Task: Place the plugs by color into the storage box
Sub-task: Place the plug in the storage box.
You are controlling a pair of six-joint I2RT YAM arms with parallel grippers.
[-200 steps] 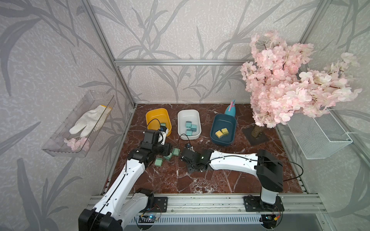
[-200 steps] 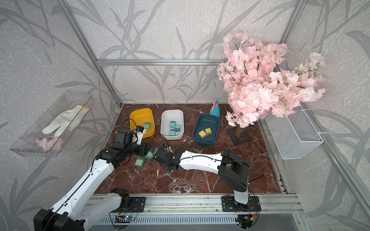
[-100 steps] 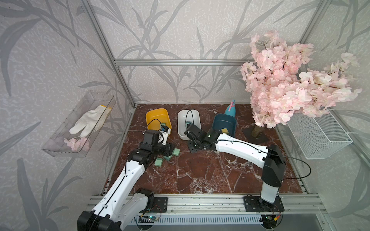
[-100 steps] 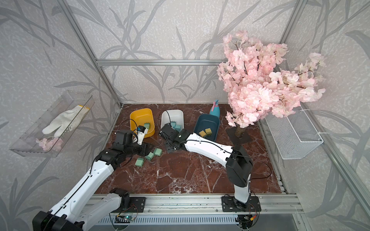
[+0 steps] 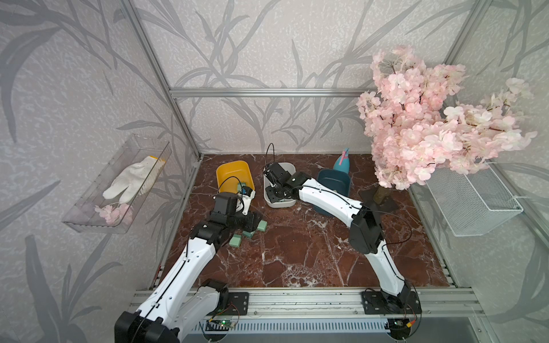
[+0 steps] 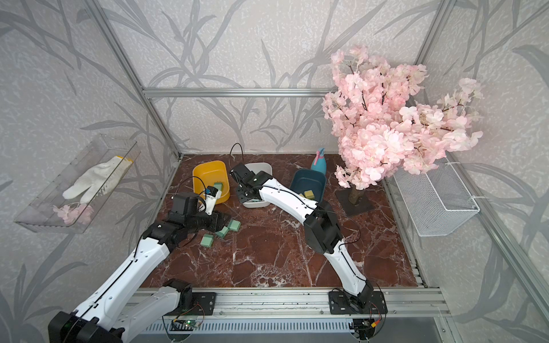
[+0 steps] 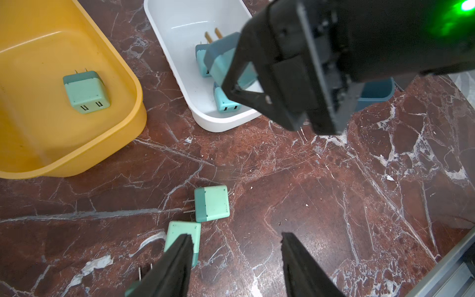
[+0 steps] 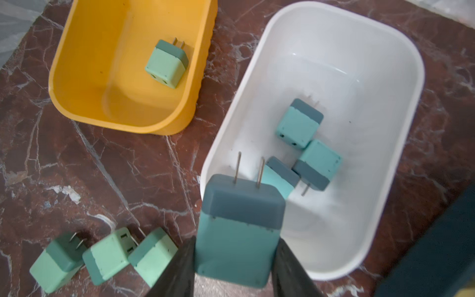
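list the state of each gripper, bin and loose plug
right gripper: shut on light blue plug over white bin
left gripper: open, empty
white bin: three light blue plugs inside
yellow bin: one green plug inside
dark blue bin: one yellow plug showing
green plugs: three loose on table

I have open table [image 5: 297, 261] along the front edge; three green plugs [image 6: 222, 232] crowd my left gripper [image 7: 235, 235], and my right gripper [image 8: 232, 248], clamping a blue plug [image 8: 239, 226], hangs over the white bin [image 8: 334, 46].

Top views high, downward over whole table [image 5: 297, 252]; right wrist view close above white bin [image 7: 180, 30], left wrist view over table and loose green plugs.
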